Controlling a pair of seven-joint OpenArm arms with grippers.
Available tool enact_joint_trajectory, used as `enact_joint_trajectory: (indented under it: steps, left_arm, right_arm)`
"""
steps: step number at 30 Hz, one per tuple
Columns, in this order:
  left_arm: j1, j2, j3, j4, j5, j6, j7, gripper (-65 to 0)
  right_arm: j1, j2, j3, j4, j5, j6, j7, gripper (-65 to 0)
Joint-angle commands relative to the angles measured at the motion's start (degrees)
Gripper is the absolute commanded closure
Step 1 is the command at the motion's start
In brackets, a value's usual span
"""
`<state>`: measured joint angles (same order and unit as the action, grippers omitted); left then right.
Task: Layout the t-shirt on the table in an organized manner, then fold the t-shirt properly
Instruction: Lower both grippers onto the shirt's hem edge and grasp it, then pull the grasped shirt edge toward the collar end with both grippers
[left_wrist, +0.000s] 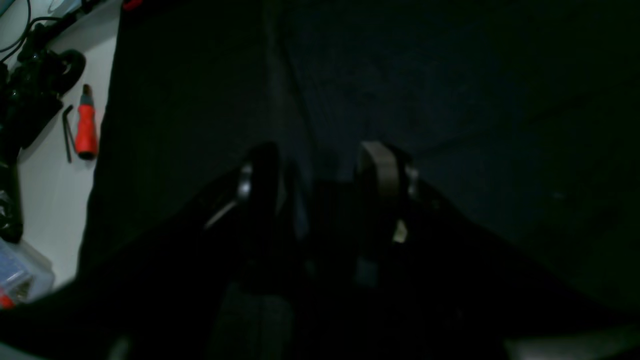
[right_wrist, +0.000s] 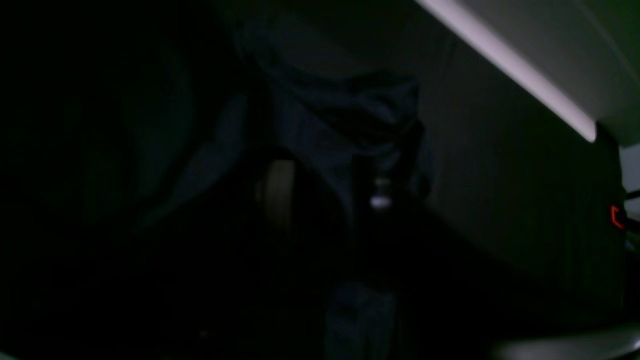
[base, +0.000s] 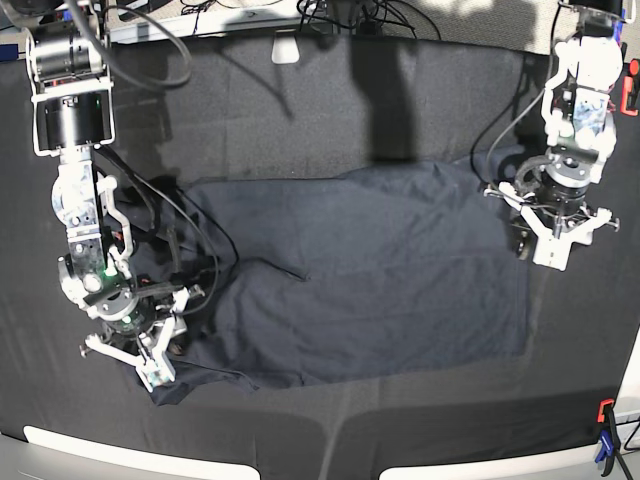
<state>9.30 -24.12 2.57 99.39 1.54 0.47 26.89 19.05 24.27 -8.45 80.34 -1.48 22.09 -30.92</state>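
Note:
The dark navy t-shirt (base: 370, 280) lies spread across the middle of the table (base: 380, 100), rumpled at its left end. My right gripper (base: 150, 362) sits at the shirt's lower left corner. In the right wrist view its fingers (right_wrist: 280, 192) stand apart, open, with a bunched fold of the t-shirt (right_wrist: 345, 125) lying between and ahead of them. My left gripper (base: 556, 238) is at the shirt's upper right edge. In the left wrist view it (left_wrist: 320, 170) is open, fingers (left_wrist: 381, 167) apart over the t-shirt (left_wrist: 400, 90) near its edge.
A red-handled screwdriver (left_wrist: 86, 125), a hex key (left_wrist: 67, 132) and black gear (left_wrist: 35, 85) lie on a pale surface past the cloth edge. A red clamp (base: 630, 88) and a blue clamp (base: 605, 440) stand at the table's right side. Cables (base: 350, 15) run along the back.

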Motion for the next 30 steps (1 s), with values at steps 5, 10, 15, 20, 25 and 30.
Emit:
enact_joint_trajectory:
  steps: [5, 10, 15, 20, 25, 30]
  left_arm:
    - [-0.79, -0.66, -0.37, 0.79, 1.42, 1.29, -1.68, -25.2]
    - [-0.79, -0.66, -0.37, 0.79, 1.42, 1.29, -1.7, -25.2]
    - [-0.76, -0.66, -0.37, 0.79, 1.42, 1.29, -1.51, -25.2]
    - [-0.92, -0.83, -0.37, 0.83, 2.91, -3.43, 0.57, -25.2]
    - [-0.42, -2.51, -0.15, 3.34, -2.82, -21.24, 8.35, -25.2]
    - [5.4, -3.8, -0.15, 12.66, -6.75, -28.22, 14.12, -25.2]
  right_arm:
    - [2.56, -0.22, 0.55, 0.87, 0.0, -3.32, 2.62, -28.0]
    - [4.63, -2.23, 0.57, 0.87, 0.22, -4.48, 2.47, -28.0]
    - [7.26, -4.44, 0.55, 0.98, 0.17, -4.33, -7.15, -27.9]
    - [6.49, -0.98, 0.55, 4.98, 4.2, 4.0, -10.67, -27.8]
    - [3.93, 4.39, 0.57, 13.27, 10.08, 7.48, -19.43, -27.8]
    - [-2.23, 9.09, 0.57, 20.74, 10.67, 7.54, -19.93, -27.8]
